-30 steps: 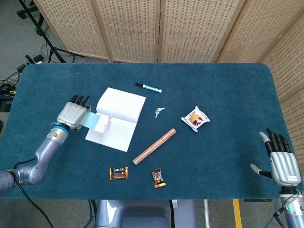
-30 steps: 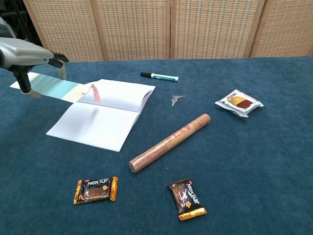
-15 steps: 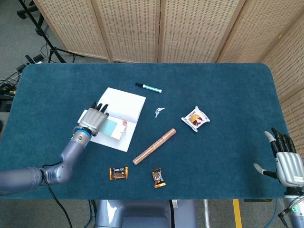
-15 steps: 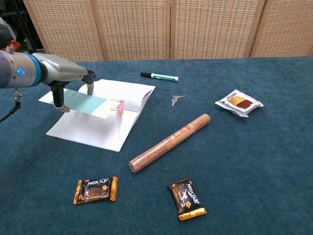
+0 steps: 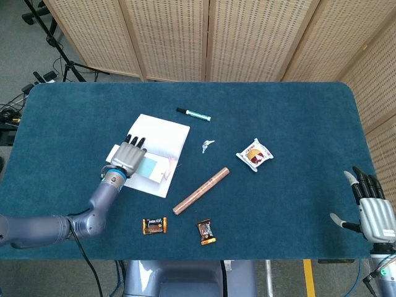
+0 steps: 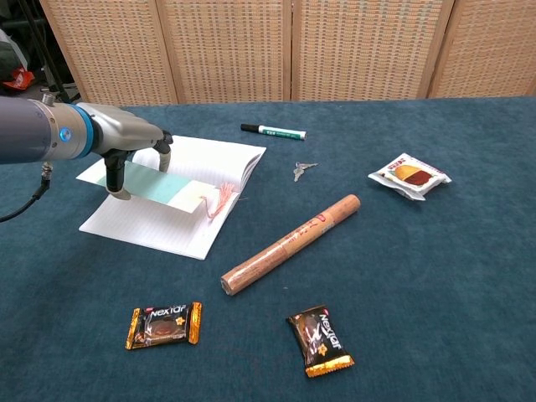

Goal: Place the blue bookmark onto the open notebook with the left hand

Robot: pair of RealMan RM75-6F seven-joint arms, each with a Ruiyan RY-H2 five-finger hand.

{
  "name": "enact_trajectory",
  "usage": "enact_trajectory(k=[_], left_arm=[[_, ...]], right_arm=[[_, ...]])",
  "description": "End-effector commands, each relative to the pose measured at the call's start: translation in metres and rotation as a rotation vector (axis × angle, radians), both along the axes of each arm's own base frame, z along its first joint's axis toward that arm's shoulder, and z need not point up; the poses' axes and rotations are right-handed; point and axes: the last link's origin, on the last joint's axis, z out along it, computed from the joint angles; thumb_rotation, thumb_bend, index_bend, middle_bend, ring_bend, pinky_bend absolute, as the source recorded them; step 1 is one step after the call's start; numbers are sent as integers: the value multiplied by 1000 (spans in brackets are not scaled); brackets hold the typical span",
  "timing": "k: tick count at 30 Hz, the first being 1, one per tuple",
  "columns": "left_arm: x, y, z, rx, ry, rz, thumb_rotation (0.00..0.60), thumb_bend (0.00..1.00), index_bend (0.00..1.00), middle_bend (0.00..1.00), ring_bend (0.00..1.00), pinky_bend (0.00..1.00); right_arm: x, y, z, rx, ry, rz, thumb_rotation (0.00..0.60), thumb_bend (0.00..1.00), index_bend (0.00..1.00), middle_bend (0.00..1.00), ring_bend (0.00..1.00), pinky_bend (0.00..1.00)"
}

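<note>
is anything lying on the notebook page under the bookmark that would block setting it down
Nothing visible does. The left hand holds the blue bookmark over the open notebook, and the visible page is bare.

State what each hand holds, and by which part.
The left hand holds the blue bookmark by its plain end, opposite the tassel, above the notebook. The right hand holds nothing.
</note>
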Motion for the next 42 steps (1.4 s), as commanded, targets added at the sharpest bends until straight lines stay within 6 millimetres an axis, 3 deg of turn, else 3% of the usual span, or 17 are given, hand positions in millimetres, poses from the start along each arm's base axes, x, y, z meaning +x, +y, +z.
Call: enact_trajectory(k=[1,26,42], left_arm=[[-2,1,-7,-4,13,5,600,272,341,0,0,0],[10,5,-27,9,-43,49,600,270,368,0,0,0],[7,11,-28,33,-49,77,600,270,381,0,0,0]], right_arm=[[0,0,1,-4,-3,1,600,181,0,0,0,0],[0,1,3,-6,-14,13,600,181,0,0,0,0],[1,2,2,-3,-15,18,600,182,0,0,0,0]])
